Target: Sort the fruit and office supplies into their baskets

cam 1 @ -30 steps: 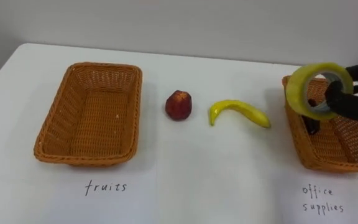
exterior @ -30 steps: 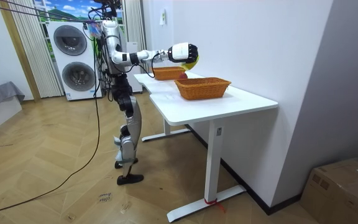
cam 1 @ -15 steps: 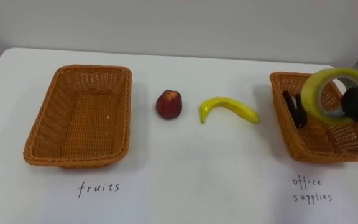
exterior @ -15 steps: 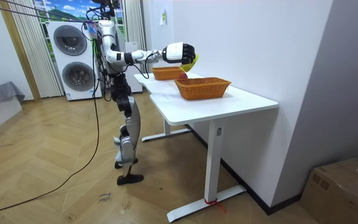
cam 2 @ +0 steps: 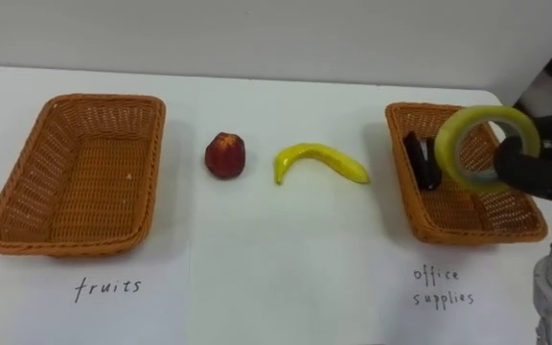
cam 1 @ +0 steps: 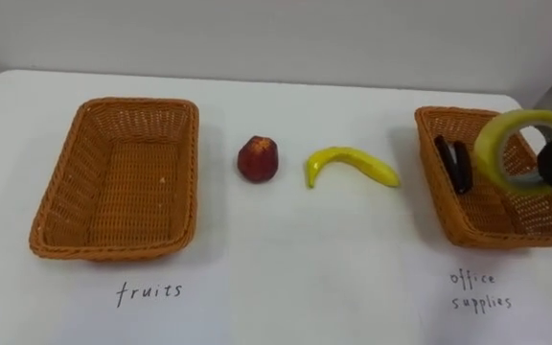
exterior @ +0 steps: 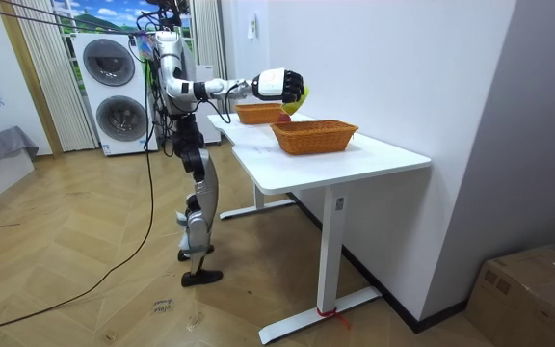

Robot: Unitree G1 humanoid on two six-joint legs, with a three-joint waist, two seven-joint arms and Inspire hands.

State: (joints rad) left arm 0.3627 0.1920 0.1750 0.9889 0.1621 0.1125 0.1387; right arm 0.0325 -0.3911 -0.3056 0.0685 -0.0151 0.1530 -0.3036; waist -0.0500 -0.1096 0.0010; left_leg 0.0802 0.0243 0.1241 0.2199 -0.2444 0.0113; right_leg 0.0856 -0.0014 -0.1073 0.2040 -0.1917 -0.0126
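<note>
My right hand (cam 2: 535, 163) is shut on a yellow roll of tape (cam 2: 479, 146) and holds it upright above the right wicker basket (cam 2: 420, 216), which stands over the handwritten words "office supplies". A dark stapler-like item (cam 2: 422, 160) lies inside that basket at its left side. On the white table (cam 2: 286, 268) a red apple (cam 2: 224, 154) and a yellow banana (cam 2: 318, 162) lie between the two baskets. The left wicker basket (cam 2: 8, 235), over the word "fruits", holds nothing. In the room view I stand at the table's long side with my right hand (exterior: 279, 83) stretched out over the basket (exterior: 259, 113).
Paper sheets (cam 2: 113, 287) with the handwritten labels lie in front of each basket. A wall runs behind the table's far edge. In the room view, two stacked washing machines (exterior: 114, 92) stand behind me and a cardboard box (exterior: 533, 299) sits on the floor.
The camera shifted right, so everything slid left in the picture. My right hand with the tape has moved right and slightly down, from the basket's left rim to over its inside.
</note>
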